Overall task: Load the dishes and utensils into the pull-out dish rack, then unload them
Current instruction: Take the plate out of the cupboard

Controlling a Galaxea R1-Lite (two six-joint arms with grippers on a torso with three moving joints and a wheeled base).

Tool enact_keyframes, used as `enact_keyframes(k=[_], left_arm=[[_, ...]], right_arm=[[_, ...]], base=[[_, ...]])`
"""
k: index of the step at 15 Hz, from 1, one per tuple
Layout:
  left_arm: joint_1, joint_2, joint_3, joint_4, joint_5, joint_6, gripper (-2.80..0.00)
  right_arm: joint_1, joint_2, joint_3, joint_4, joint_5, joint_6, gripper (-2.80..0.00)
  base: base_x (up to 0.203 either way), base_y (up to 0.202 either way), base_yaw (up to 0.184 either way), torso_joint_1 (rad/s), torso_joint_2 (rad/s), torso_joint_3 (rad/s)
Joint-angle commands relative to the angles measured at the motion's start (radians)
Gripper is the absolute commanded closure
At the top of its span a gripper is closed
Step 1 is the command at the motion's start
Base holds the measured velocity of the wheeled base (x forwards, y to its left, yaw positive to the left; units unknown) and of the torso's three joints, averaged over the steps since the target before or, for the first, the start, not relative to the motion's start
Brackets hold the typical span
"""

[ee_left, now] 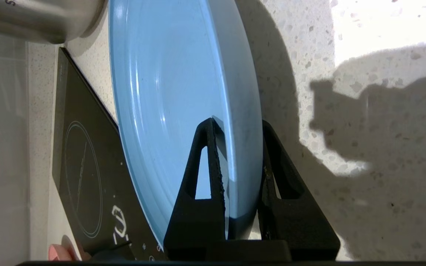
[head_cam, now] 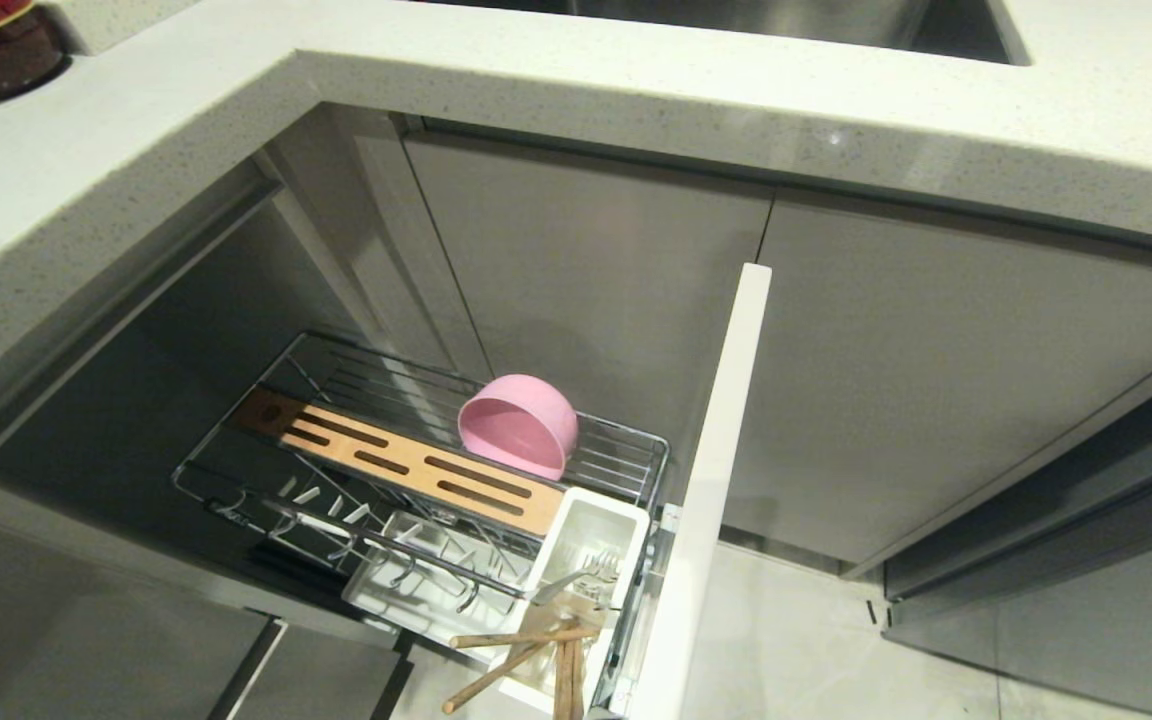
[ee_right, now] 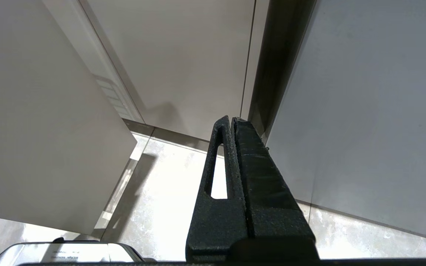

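The speckled white counter (head_cam: 136,160) is the biggest thing here. It fills the top of the head view and bends round a corner. Under it are the grey cupboard doors (head_cam: 596,270).

The pull-out dish rack (head_cam: 416,470) stands open in the lower middle of that view. Its white front panel (head_cam: 711,480) sticks up on the right side of it. The pink bowl (head_cam: 519,425) lies on its side on the wires at the back of the rack, right beside the wooden strip (head_cam: 416,465) with the slots. The white cup (head_cam: 581,560) sits at the lower right end of the rack. The fork (head_cam: 576,578) and the chopsticks (head_cam: 521,650) are in it, and the chopsticks lean out to the lower left.

Neither arm shows in the head view.

In the left wrist view the left gripper (ee_left: 237,127) pinches the rim of the blue plate (ee_left: 168,96), one black finger on each side. The plate lies about flat on or just above the counter. A black cooktop (ee_left: 83,173) lies at the lower left, and what looks like a steel pot (ee_left: 39,18) is in the top left corner.

In the right wrist view the right gripper (ee_right: 232,120) is pressed closed with nothing in it. It points at the pale floor (ee_right: 172,199) and cupboard doors.
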Motion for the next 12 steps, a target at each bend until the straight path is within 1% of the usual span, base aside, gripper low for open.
enact_keyframes(k=[1,2,4,6,7,10,12], left_arm=[[-0.006,0.001,0.001,-0.007,-0.010,0.001,0.00],[-0.007,-0.001,0.000,-0.010,-0.020,0.001,0.00],[-0.006,-0.010,0.000,-0.025,-0.060,-0.002,0.00],[-0.006,-0.017,0.003,-0.026,-0.073,-0.005,0.00],[-0.006,-0.022,0.004,-0.025,-0.076,-0.007,-2.80],[-0.006,-0.026,0.005,-0.027,-0.087,-0.008,-2.80],[-0.006,-0.037,0.004,-0.055,-0.115,-0.010,-2.80]], right_arm=[[0.000,-0.001,0.026,-0.001,0.000,0.000,0.00],[0.000,-0.001,0.026,-0.001,0.000,0.000,0.00],[0.000,-0.001,0.026,-0.001,0.000,0.000,0.00],[0.000,-0.001,0.026,-0.001,0.000,0.000,0.00],[0.000,-0.001,0.026,-0.001,0.000,0.000,0.00],[0.000,-0.001,0.026,-0.001,0.000,0.000,0.00],[0.000,-0.001,0.027,-0.001,0.000,0.000,0.00]], base=[[0.000,0.000,0.000,0.000,0.00,0.000],[0.000,0.000,0.000,0.000,0.00,0.000],[0.000,0.000,0.000,0.000,0.00,0.000],[0.000,0.000,0.000,0.000,0.00,0.000],[0.000,0.000,0.000,0.000,0.00,0.000],[0.000,0.000,0.000,0.000,0.00,0.000],[0.000,0.000,0.000,0.000,0.00,0.000]])
